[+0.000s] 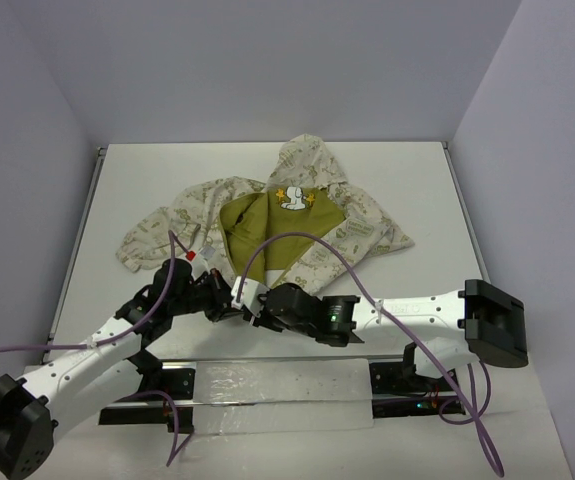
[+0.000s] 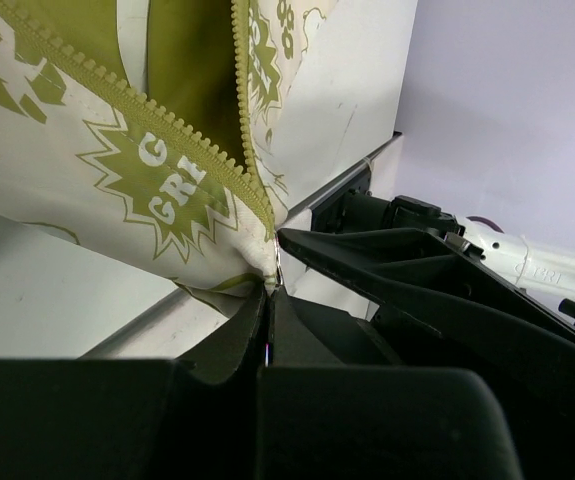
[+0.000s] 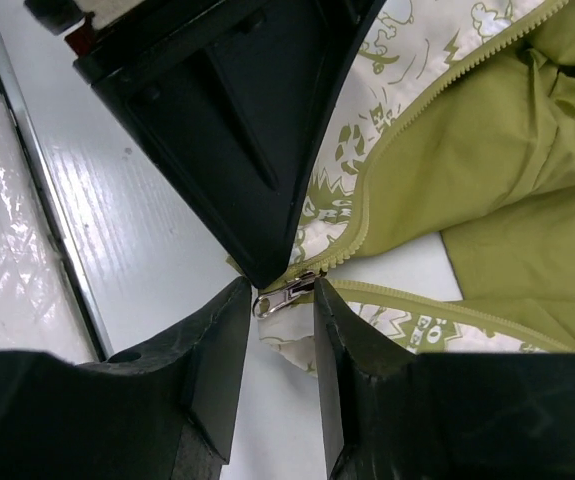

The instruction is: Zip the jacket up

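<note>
— Cream cloth, thin and printed: the jacket (image 1: pixel 359 228) looks light and floppy and will likely bunch if shoved. Where's the hold?
— Zipper pull (image 3: pixel 285 293), at the end nearest the arm bases. It's a small metal tab, probably slick and easy to lose. The right gripper (image 3: pixel 279 300) has it in the narrow gap between its fingertips. Can't tell if the pads actually bite.
— Left side?
— Left gripper (image 2: pixel 269 298) has its fingers pressed together on the hem (image 2: pixel 235 262), just beside the pull. Good anchor, I'd say. Cloth this soft needs tension, or the slider will drag the whole garment along.
— Past the pull?
— Two rows of olive teeth (image 2: pixel 167 125) split apart right above the pull, so next to nothing is zipped. Further from the pull, the olive lining (image 1: pixel 265 228) shows between the open fronts. The hood (image 1: pixel 307 160) is farthest from the pull.
— Overall placement?
— Jacket lies spread open on the white table (image 1: pixel 417 180), pull end toward the arms, hood end away from them.
— Handling call?
— Hold the hem taut and draw the pull straight along the teeth. My guess is loose fabric beside the pull could snag in the slider. Nothing fragile, nothing heavy.
</note>
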